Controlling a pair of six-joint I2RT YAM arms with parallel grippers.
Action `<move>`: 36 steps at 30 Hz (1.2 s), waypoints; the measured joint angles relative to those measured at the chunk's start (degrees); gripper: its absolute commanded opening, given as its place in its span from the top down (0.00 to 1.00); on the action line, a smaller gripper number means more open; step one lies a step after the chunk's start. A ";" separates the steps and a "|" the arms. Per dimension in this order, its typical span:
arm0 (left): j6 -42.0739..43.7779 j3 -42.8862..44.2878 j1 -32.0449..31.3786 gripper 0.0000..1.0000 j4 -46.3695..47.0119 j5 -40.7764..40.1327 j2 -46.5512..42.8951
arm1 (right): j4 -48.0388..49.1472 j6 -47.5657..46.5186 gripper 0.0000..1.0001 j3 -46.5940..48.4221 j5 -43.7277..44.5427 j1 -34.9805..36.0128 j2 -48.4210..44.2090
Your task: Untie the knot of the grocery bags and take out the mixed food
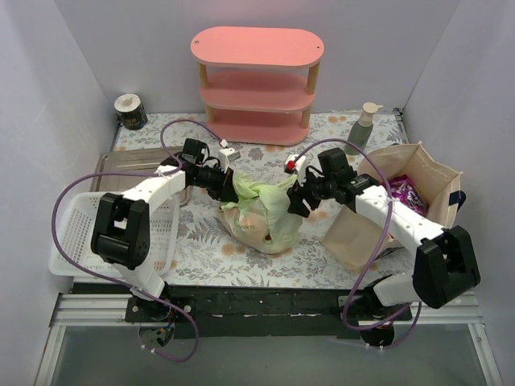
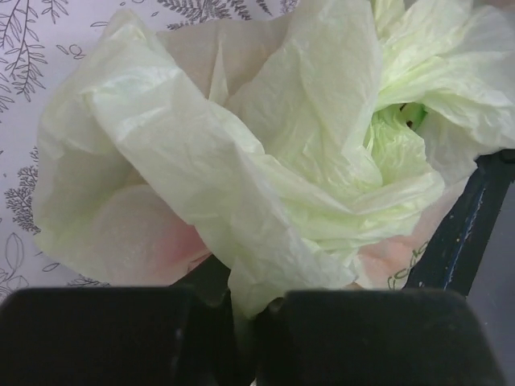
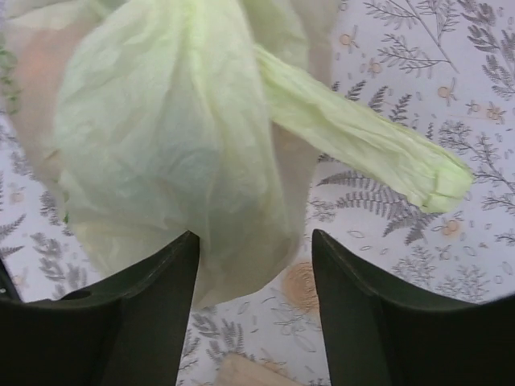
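A crinkly, translucent yellow-green plastic bag [image 1: 265, 211] sits on the middle of the fern-print table [image 1: 201, 245]. The left gripper [image 2: 245, 318] is clenched on a twisted fold of the bag. The right gripper [image 3: 253, 273] has its jaws apart, astride the bag's rounded bulge. A boxy beige tote [image 1: 352, 233] stands at the right.

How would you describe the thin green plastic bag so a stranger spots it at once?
Find the pink three-tier shelf at the back of the fern-patterned table; in front of it, mid-table, sits the thin, crinkly pale yellow-green plastic bag. Unlike the stiff beige tote on the right and the white mesh basket on the left, it is soft and translucent.
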 measured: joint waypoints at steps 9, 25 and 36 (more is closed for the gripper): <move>-3.34 -5.60 0.02 0.23 0.68 1.25 -7.21 | 3.15 -0.02 0.43 20.15 7.63 0.00 19.52; 2.82 -0.44 0.00 0.18 -2.03 -8.61 -16.26 | 3.50 -0.26 0.09 31.34 0.02 -0.13 21.84; -2.51 3.13 0.00 0.41 2.60 -5.14 -5.51 | 2.38 0.35 0.17 34.45 -6.34 1.09 29.53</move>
